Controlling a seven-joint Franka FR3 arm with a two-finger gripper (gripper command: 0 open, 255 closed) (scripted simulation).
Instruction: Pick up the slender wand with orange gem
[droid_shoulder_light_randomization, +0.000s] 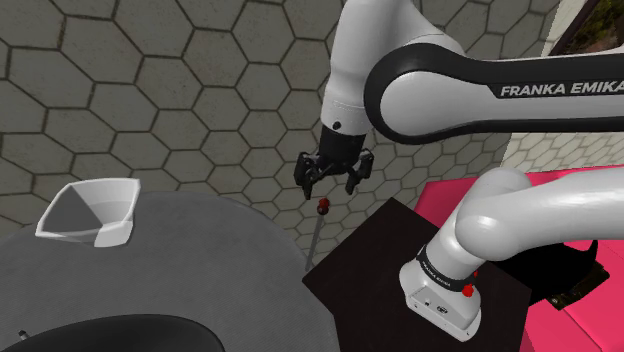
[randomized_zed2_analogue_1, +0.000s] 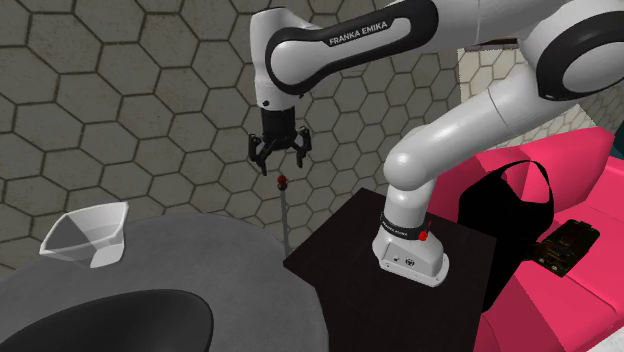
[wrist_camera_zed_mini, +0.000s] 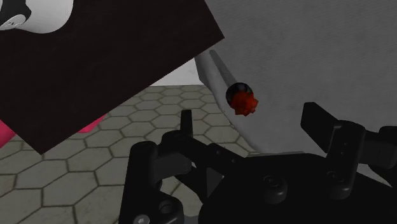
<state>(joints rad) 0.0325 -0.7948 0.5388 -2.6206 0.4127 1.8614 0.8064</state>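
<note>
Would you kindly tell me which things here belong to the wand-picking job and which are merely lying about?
For the job:
- slender wand with a red-orange gem, standing nearly upright
- open gripper above it

Lying about:
- white bowl on the grey table
- black bag and dark gadget on the pink sofa

Light is dim, even and soft around the pincer (droid_shoulder_light_randomization: 331, 186). The white arm (droid_shoulder_light_randomization: 395, 35) above it shows a faint sheen; the table (droid_shoulder_light_randomization: 200, 250) below it looks dull grey.

Slender grey wand (wrist_camera_zed_mini: 219, 71), nearly upright, red-orange gem (wrist_camera_zed_mini: 243, 102) atop
</note>
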